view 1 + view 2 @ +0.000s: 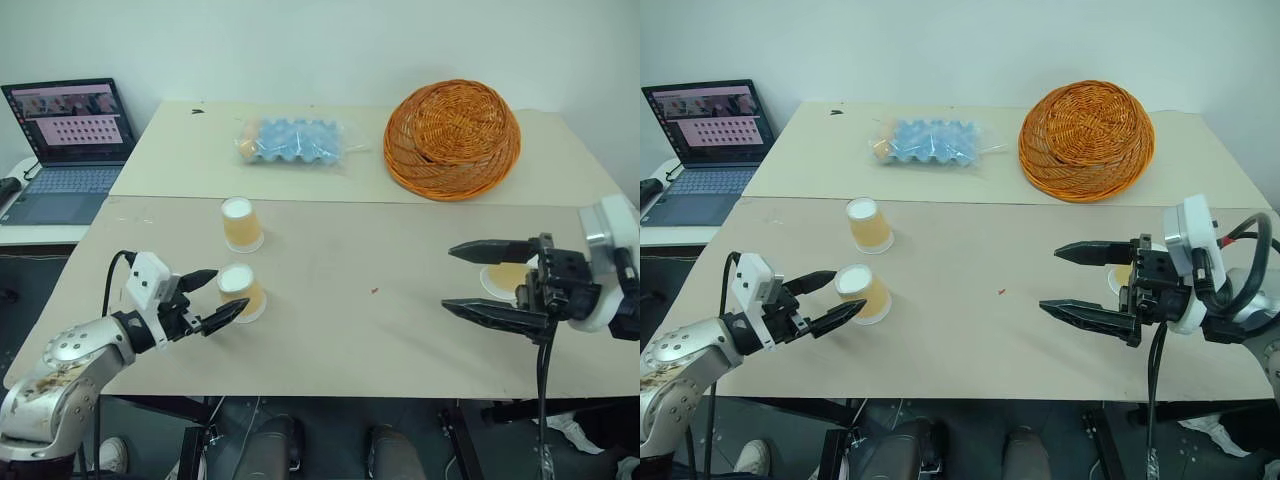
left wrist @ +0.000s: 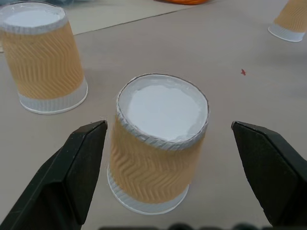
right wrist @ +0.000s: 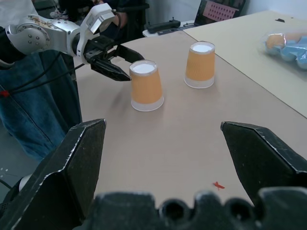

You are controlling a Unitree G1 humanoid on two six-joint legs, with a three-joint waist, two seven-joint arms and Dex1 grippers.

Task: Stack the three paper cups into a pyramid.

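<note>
Left wrist view: left gripper (image 1: 212,298) fingers spread wide on either side of the near paper cup (image 1: 242,292), upside down on the worktop (image 1: 400,330), not touching it. Risk: an off-centre squeeze tips or shoves this light cup. Second cup (image 1: 242,224) stands just beyond; a sweep could knock it. Right gripper (image 1: 474,282) fingers released, holding nothing; third cup (image 1: 504,279) lies behind them, likely to get bumped. Far back: wicker basket (image 1: 452,138), egg tray (image 1: 293,140), laptop (image 1: 68,145).
</note>
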